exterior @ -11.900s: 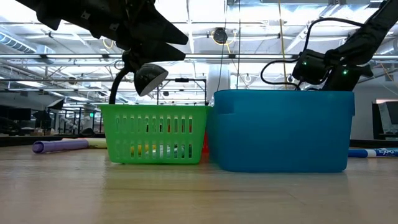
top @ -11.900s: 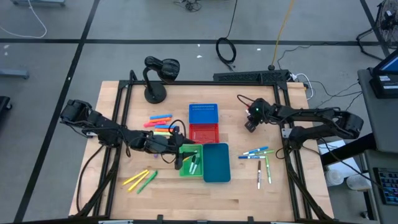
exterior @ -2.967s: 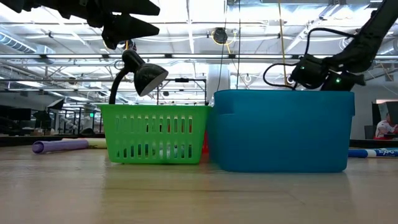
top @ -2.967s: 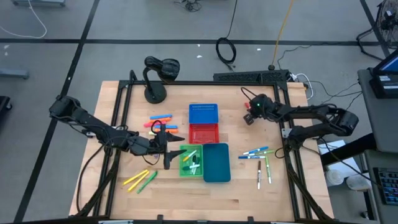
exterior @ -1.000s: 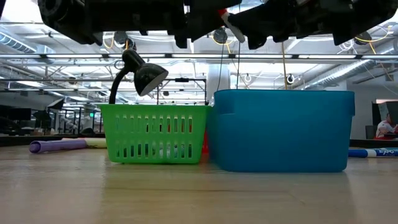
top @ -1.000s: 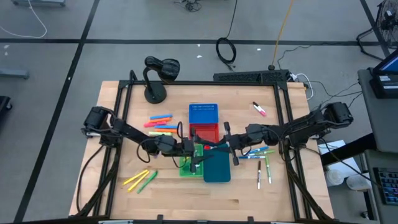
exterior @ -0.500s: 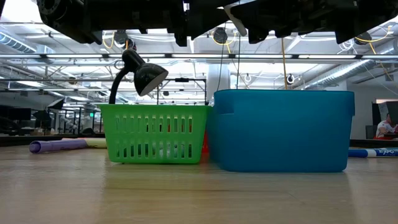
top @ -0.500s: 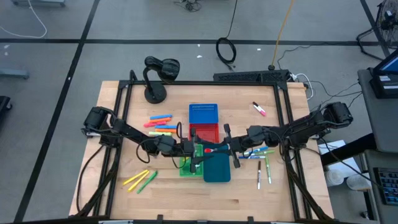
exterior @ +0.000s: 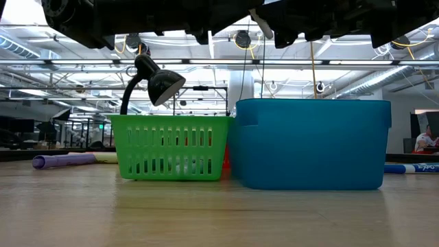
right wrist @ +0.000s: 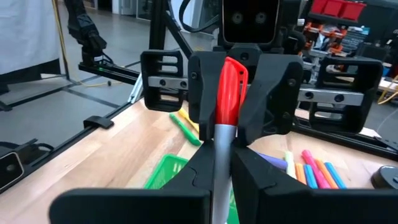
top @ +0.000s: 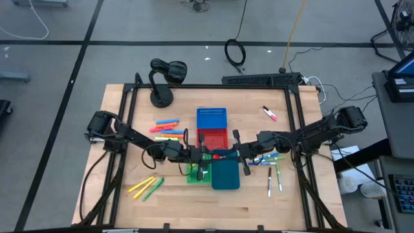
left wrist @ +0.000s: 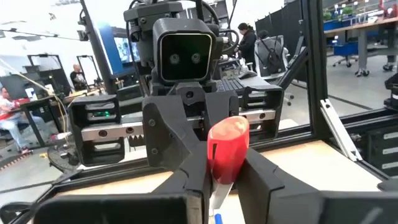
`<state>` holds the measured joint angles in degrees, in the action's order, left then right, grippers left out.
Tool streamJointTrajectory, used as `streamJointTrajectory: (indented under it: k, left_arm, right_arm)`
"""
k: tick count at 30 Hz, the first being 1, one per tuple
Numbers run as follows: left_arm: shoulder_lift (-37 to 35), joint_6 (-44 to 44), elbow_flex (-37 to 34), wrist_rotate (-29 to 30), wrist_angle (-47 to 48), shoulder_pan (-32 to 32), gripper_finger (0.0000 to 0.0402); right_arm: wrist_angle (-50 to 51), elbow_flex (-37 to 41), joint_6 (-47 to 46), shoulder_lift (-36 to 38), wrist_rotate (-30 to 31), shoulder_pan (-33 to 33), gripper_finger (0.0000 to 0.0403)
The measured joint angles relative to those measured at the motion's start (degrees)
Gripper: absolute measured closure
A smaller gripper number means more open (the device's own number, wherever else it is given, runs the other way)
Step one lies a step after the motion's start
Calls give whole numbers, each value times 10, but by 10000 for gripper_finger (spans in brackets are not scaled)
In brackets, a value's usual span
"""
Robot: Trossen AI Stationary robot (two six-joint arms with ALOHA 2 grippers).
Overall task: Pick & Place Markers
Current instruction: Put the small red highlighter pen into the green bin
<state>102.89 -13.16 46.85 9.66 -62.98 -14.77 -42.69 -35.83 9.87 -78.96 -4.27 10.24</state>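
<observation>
A marker (top: 218, 156) with a grey-white body and a red cap hangs steeply, cap up, above the green bin (top: 196, 169) and the teal bin (top: 225, 172). My two grippers face each other across it. My right gripper (top: 228, 155) (right wrist: 221, 177) is shut on the body. My left gripper (top: 207, 156) (left wrist: 225, 183) is shut on the cap. Several markers lie in the green bin. Others rest flat on the table: orange, pink and yellow ones (top: 167, 128), yellow and green ones (top: 145, 188), and blue and green ones (top: 272, 167). My left gripper pinches the marker's red cap (left wrist: 227, 149) between its two fingers (right wrist: 198, 93). It comes in level from the table's left, across the marker. The cap is clear of the bins. My right gripper pinches the grey-white body (right wrist: 221, 149) between its two fingers (right wrist: 249, 171), just behind the cap. It comes in level from the table's right, across the marker, which stands steeply with its cap up, lifted clear.
A red bin (top: 212, 137) and a blue bin (top: 211, 118) stand just beyond the grippers. A black desk lamp (top: 162, 81) stands at the far left. A lone pink marker (top: 269, 114) lies at the far right. Black frame rails run along the table's edges.
My left gripper has shut on the red cap of the marker that my right gripper holds out. The marker has come up over the bins, and both arms have moved in.
</observation>
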Motion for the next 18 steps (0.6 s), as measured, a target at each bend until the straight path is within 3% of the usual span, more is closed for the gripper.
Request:
streamJointTrajectory:
  k: [10, 18]
  left_arm:
    - [1, 2, 0, 12, -4, -7, 348]
    - [-15, -5, 0, 22, -3, -20, 348]
  right_arm:
    - [19, -1, -16, 0, 2, 0, 377]
    - [91, 0, -31, -1, 77, 0, 292]
